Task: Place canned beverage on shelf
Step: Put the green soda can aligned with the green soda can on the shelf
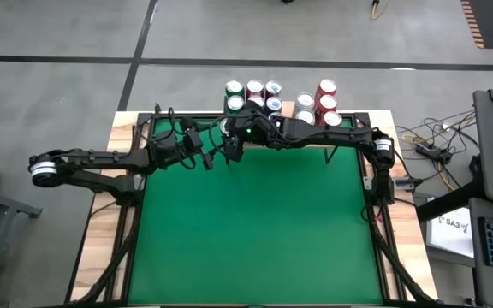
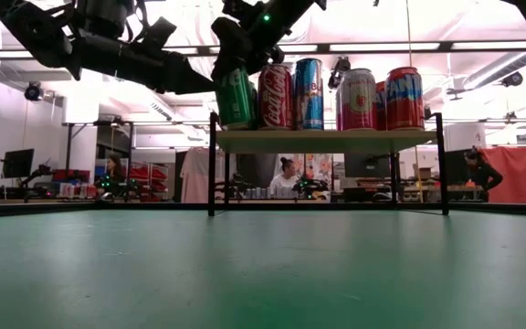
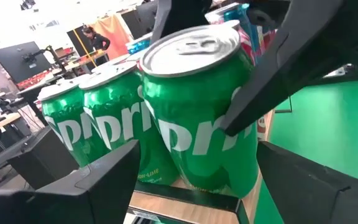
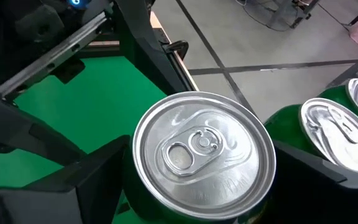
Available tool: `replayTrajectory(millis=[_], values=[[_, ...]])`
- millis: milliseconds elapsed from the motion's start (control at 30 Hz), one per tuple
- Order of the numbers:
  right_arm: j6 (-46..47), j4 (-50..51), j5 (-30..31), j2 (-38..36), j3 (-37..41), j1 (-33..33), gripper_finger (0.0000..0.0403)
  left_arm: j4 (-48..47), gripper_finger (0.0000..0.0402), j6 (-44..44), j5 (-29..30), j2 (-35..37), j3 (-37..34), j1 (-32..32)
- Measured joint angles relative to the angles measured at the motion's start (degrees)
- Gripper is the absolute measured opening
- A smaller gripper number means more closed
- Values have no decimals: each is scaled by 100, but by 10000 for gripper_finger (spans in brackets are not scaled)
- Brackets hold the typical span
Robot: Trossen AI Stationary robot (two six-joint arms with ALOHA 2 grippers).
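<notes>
A green canned beverage point(image 2: 235, 97) leans with its top to the left at the left end of the shelf point(image 2: 327, 140), a wooden board on thin black legs. My right gripper point(image 4: 201, 180) reaches over it from above, open, with one finger on each side of its silver top point(image 4: 204, 149). My left gripper point(image 3: 197, 162) is open and level on the can's left, toward the table's left edge. Its fingertips stand just short of the can's lower wall point(image 3: 197, 149) and touch nothing that I can see. My right gripper's fingers point(image 3: 260, 93) stand close on either side of the can's upper wall. They slant down from above and from the table's right. Whether they touch the wall I cannot tell. The can leans to the left on the shelf board point(image 3: 185, 200).
Two more green cans point(image 3: 98, 124) stand right behind this one. Red, blue and pink cans point(image 2: 358, 99) fill the rest of the shelf. The green tabletop point(image 1: 255, 231) lies bare in front. Both arms crowd the shelf's left end point(image 1: 221, 141). People sit at desks in the room behind.
</notes>
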State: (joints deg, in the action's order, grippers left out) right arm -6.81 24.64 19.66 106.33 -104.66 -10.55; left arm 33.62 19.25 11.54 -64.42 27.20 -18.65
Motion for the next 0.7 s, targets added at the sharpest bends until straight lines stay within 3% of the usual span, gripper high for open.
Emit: replayTrajectory(millis=[700], values=[[15, -17, -12, 21, 0, -63, 324, -43, 305, 12, 0, 46, 0, 2]])
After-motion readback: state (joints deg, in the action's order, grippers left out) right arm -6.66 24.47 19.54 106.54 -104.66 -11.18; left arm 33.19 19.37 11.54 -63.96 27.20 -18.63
